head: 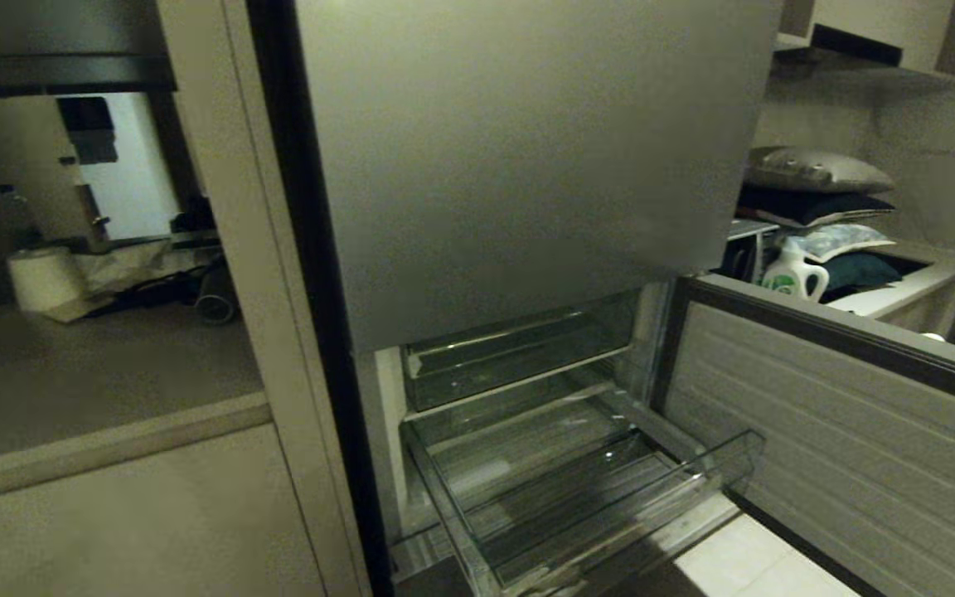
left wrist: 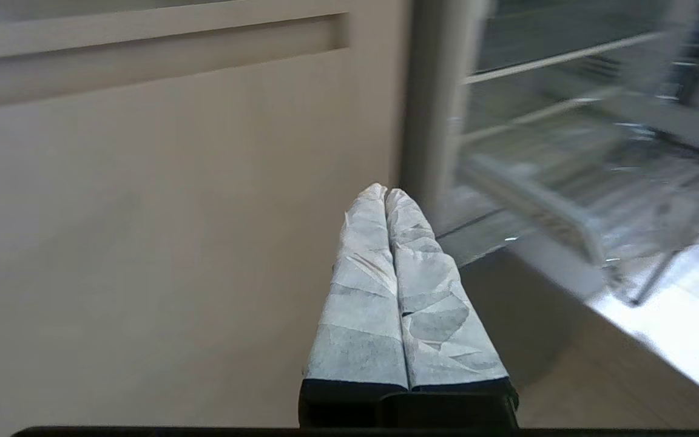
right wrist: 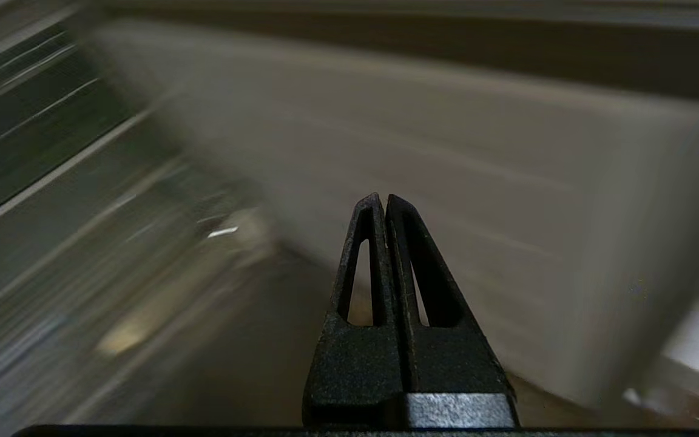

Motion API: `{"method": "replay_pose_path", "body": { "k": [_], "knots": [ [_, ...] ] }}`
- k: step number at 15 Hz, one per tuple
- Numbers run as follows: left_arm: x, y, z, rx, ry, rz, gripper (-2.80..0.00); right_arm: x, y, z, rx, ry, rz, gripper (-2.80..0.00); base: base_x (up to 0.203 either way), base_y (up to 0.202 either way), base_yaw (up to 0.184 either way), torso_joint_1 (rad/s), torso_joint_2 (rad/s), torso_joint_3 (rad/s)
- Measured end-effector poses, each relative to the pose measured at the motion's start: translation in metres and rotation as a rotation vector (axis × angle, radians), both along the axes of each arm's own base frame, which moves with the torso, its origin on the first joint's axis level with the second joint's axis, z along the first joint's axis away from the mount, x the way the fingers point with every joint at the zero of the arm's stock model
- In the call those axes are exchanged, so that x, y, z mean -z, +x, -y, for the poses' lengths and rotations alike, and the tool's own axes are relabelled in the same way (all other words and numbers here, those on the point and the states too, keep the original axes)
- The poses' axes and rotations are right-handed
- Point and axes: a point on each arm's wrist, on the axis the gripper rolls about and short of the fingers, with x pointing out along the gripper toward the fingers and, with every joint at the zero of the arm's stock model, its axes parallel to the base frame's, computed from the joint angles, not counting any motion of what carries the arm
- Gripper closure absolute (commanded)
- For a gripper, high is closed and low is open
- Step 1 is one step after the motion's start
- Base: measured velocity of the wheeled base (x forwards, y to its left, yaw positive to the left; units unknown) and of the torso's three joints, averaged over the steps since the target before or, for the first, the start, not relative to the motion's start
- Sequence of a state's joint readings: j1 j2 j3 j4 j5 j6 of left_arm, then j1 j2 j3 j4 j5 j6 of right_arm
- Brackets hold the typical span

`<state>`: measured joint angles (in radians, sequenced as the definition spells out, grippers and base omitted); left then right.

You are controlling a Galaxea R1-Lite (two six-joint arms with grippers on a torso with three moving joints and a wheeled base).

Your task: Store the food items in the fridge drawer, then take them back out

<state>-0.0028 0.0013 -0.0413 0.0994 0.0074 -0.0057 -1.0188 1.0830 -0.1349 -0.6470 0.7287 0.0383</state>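
One fridge drawer [head: 842, 431] stands pulled out, with one clear bin [head: 577, 497] in it. One top door [head: 527, 166] above. One detergent bottle [head: 792, 274], one paper roll [head: 45, 278], and two end effectors: left [left wrist: 386, 191], right [right wrist: 384, 200].

The drawer [head: 842, 431] is cut off at the bottom edge; around the right end effector [right wrist: 384, 203] everything is blurred.

Dim, grainy; right-wrist motion blur
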Motion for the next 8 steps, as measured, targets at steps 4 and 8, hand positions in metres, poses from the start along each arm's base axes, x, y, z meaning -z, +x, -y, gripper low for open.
{"method": "replay_pose_path", "body": {
  "k": [4,8],
  "knots": [
    [0.000,0.000,0.000,0.001,0.000,0.000,0.00,0.010,0.011,-0.004,-0.099,0.049,-0.039,0.00,0.000,-0.008,0.176,0.003,0.00,0.003],
    [0.000,0.000,0.000,0.000,0.000,0.000,0.00,0.038,0.015,-0.005,-0.170,0.065,-0.164,0.00,-0.002,-0.008,0.166,0.003,0.00,0.000]
  ]
}}
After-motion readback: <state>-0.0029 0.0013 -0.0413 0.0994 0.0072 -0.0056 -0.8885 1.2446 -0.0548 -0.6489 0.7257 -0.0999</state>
